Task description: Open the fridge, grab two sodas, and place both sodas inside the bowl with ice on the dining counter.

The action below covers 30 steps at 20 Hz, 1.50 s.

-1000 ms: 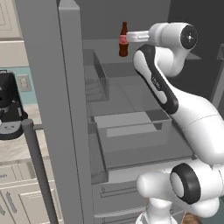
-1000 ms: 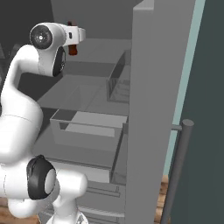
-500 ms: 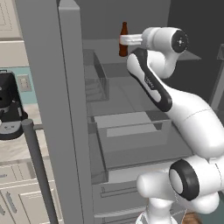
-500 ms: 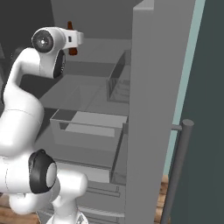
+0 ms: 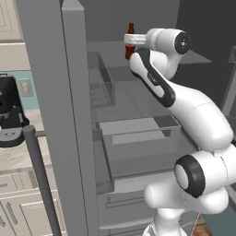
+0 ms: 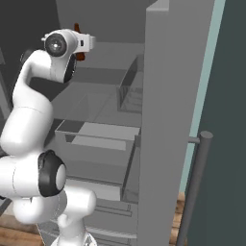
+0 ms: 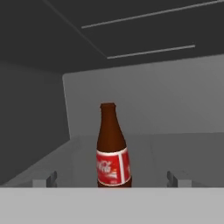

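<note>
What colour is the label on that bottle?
Red with white lettering, on the dark-brown soda bottle; clearest in the hand view.

Grey fridge shelf (image 7: pixel 183 148); one soda (image 7: pixel 113 151) upright on it

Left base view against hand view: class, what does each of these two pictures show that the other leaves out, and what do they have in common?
Left base view alone: the white arm, the grey fridge door's bar handle, a clear drawer, a black coffee machine on the wall counter.

Hand view alone: the red label on the bottle, and the open hand's two finger tips either side of it, apart from the glass.

Both: one upright dark-brown cola bottle on a fridge shelf.
</note>
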### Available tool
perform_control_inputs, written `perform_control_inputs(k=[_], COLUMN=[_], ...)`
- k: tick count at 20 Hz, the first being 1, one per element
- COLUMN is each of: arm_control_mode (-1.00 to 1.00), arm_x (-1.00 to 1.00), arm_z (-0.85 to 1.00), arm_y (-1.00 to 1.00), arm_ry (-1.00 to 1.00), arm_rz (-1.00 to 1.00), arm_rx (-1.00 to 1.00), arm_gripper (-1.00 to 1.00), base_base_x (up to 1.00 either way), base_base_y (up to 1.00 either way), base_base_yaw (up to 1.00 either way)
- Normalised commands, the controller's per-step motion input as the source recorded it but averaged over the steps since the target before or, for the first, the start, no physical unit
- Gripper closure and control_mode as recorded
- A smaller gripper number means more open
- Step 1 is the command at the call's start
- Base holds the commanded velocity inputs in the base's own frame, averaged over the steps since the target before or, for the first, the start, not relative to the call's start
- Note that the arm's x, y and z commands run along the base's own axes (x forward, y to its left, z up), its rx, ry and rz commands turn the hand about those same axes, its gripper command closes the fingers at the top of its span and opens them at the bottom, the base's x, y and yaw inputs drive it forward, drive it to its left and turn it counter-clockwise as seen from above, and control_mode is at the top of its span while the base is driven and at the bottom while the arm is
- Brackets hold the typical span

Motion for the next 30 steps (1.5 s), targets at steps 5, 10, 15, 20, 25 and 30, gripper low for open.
perform_control_inputs(k=[5,10,15,20,25,30], arm_control_mode=[-1.0,-1.0,-1.0,-1.0,-1.0,-1.0], arm_x=[0.28,0.26,0.26,0.25,0.2,0.21], arm_z=[-0.04,-0.11,-0.14,-0.12,-0.11,-0.13], arm_y=[0.02,0.07,0.06,0.04,0.04,0.05], arm_ry=[0.0,0.0,0.0,0.0,0.0,0.0], arm_rz=[0.0,0.0,0.0,0.0,0.0,0.0], arm_rx=[0.01,0.0,0.0,0.0,0.0,0.0], arm_gripper=[-1.0,-1.0,-1.0,-1.0,-1.0,-1.0], base_base_x=[0.0,0.0,0.0,0.0,0.0,0.0], base_base_y=[0.0,0.0,0.0,0.0,0.0,0.0], base_base_yaw=[0.0,0.0,0.0,0.0,0.0,0.0])
